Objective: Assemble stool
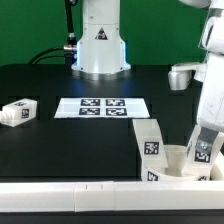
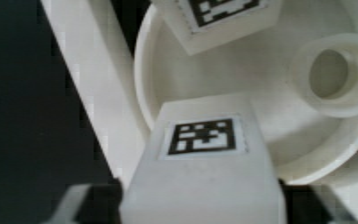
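My gripper (image 1: 203,160) is shut on a white stool leg (image 1: 204,150) with a square tag, at the front of the exterior view's right. In the wrist view the held leg (image 2: 202,150) fills the space between my dark fingers (image 2: 98,205), and my gripper (image 2: 202,207) holds it right over the round white seat (image 2: 274,100), close to one of its holes (image 2: 345,75). The seat (image 1: 176,161) lies by the front rail. A second leg (image 1: 150,139) stands at the seat; its tag also shows in the wrist view (image 2: 220,14). A third leg (image 1: 18,112) lies at the exterior view's left.
The marker board (image 1: 101,106) lies mid-table in front of the robot base (image 1: 100,45). A long white rail (image 1: 90,196) runs along the front edge and passes beside the seat in the wrist view (image 2: 91,95). A white camera on my arm shows at the back right.
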Controlling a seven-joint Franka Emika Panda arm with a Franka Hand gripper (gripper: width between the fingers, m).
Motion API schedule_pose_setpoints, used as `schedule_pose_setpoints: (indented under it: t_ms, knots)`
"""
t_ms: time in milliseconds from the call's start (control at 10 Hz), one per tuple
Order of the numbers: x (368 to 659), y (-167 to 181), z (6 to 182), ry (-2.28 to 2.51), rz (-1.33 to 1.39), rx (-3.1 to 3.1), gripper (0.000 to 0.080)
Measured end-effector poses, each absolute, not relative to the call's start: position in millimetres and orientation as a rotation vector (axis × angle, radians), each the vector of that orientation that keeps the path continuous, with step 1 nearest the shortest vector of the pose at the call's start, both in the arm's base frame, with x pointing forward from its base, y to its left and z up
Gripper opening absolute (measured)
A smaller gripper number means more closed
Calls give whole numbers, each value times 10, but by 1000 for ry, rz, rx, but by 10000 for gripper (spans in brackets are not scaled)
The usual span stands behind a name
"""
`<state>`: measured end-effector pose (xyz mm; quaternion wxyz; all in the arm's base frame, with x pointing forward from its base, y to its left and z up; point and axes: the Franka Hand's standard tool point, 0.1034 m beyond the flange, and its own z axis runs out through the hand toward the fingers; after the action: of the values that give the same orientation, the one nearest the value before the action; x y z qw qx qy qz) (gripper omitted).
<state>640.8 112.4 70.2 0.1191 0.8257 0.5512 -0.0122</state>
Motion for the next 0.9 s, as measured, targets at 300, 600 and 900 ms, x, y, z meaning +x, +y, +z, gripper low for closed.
schedule_pose_setpoints:
  t_ms: [300, 600, 900]
  knots:
    - [6420, 1111, 716, 1435, -8, 2522, 338]
    - [6480, 936, 732, 804, 32, 2828, 338]
    - [6479, 873, 755, 476, 29, 2919, 338]
